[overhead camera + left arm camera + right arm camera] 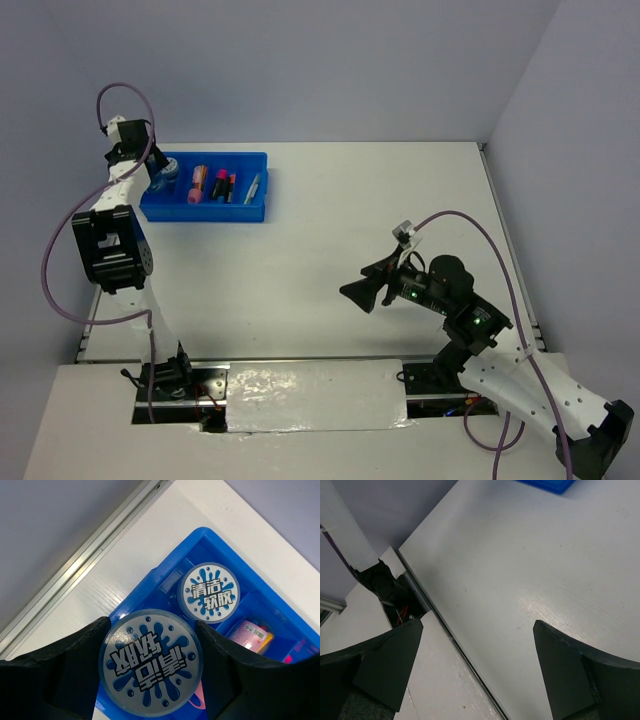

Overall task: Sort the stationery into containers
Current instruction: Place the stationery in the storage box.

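Top external view: the white table [400, 200] fills most of the picture. The left arm [110, 245] reaches to its far left corner, and the right arm [470, 320] is bent low over the near right side.

The bright blue tray [205, 213] sits near the far left edge. It is rectangular, and low walls split it into narrow compartments running front to back.

The left gripper [151, 626] hangs over the tray's left end. Its two black fingers [75, 665] press on opposite sides of the held jar [150, 662], with the jaws spread fairly wide by the jar between them. This round jar has a pale translucent rim. Its flat lid carries a blue splash pattern with bold white characters, which read upside down from the left wrist camera. It looks larger than its twin, so it is closer to the lens and above the tray.

The second jar [211, 592] has the same splash lid and stands upright in the tray's end compartment, just beyond the held one.

The pink tube [250, 632] lies in the next compartment and has a yellow band at one end.

From above, two short dark markers [224, 186] with pink-red ends lie side by side in the following compartment. Their colours are too small to make out more exactly. A thin pale pen [253, 187] lies slanted in a compartment further right.

The right gripper [477, 626] is well away from the tray, over bare table. Its jaws are spread fully apart with nothing between them.
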